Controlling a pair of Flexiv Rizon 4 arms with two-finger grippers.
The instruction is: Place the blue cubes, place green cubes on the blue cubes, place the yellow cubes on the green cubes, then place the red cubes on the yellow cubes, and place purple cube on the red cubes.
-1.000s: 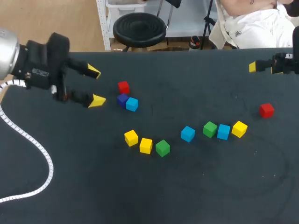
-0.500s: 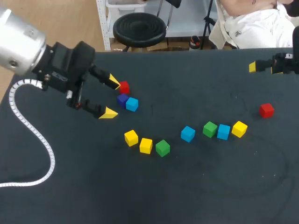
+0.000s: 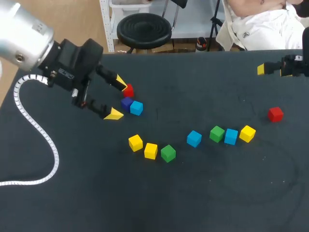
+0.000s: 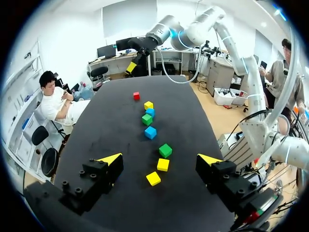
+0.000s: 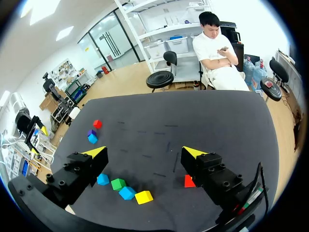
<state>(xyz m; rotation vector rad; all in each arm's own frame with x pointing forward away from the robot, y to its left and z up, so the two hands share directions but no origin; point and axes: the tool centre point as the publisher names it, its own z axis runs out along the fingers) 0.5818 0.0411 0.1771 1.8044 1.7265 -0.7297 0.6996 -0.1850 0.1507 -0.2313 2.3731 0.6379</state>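
My left gripper [image 3: 117, 98] hangs open just left of a tight cluster: a red cube [image 3: 128, 90], a purple cube [image 3: 126, 103] and a blue cube [image 3: 136, 108]. Its far fingertip overlaps the red cube. Nearer the front lie two yellow cubes [image 3: 135, 142] [image 3: 150, 151] and a green cube [image 3: 168, 153]. To their right run a blue cube [image 3: 194, 138], a green cube [image 3: 217, 134], another blue cube [image 3: 231, 136] and a yellow cube [image 3: 247, 133]. A second red cube [image 3: 275, 114] sits apart at the right. My right gripper [image 3: 271, 70] is open at the far right, and holds nothing [image 5: 145, 152].
The left arm's white coiled cable [image 3: 36, 140] trails over the table's left side. All cubes lie singly on the dark table [image 3: 203, 193]; none are stacked. In the left wrist view the gripper [image 4: 160, 159] stands over the yellow cubes [image 4: 153, 178].
My left arm has swung right and slightly forward, bringing its open gripper up to the red, purple and blue cluster. The right arm and all cubes stay put.
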